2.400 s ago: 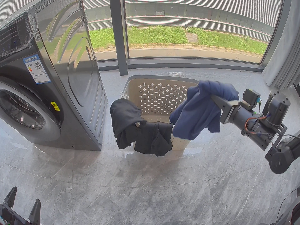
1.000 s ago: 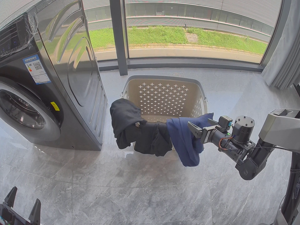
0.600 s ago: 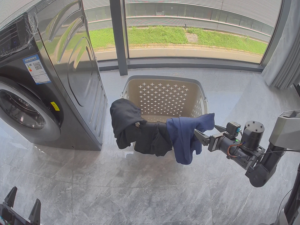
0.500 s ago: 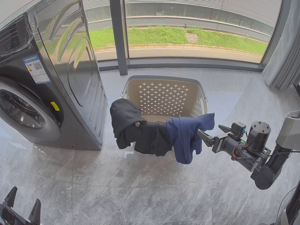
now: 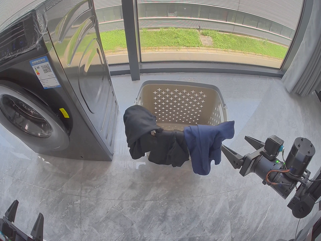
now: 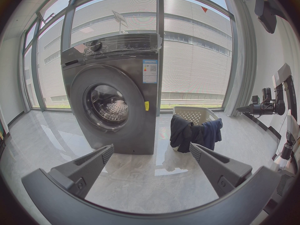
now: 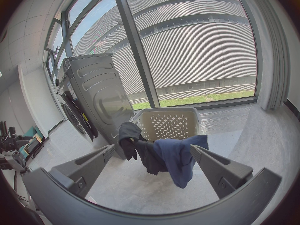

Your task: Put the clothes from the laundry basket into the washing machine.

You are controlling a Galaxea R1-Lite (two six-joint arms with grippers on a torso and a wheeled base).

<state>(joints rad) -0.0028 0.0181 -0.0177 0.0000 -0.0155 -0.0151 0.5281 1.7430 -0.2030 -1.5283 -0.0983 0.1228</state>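
Observation:
A beige laundry basket (image 5: 180,86) stands on the floor to the right of the grey washing machine (image 5: 77,71). A black garment (image 5: 152,139) hangs over the basket's front-left rim. Beside it a blue garment (image 5: 205,141) hangs over the front rim. My right gripper (image 5: 235,142) is open and holds nothing, a short way right of the blue garment and apart from it. In the right wrist view the blue garment (image 7: 176,155) and the basket (image 7: 170,122) lie beyond my right gripper (image 7: 150,147). My left gripper (image 5: 27,210) stays low at the near left, open, facing the washing machine (image 6: 112,100).
A large window (image 5: 214,20) with a dark post (image 5: 130,30) runs behind the basket. A curtain (image 5: 306,61) hangs at the far right. Bare tiled floor (image 5: 150,201) spreads in front of the machine and basket.
My right gripper lowered the blue garment onto the basket's front rim, let it go, opened, and drew back to the right. The head camera shifted slightly. The left gripper moved along with it.

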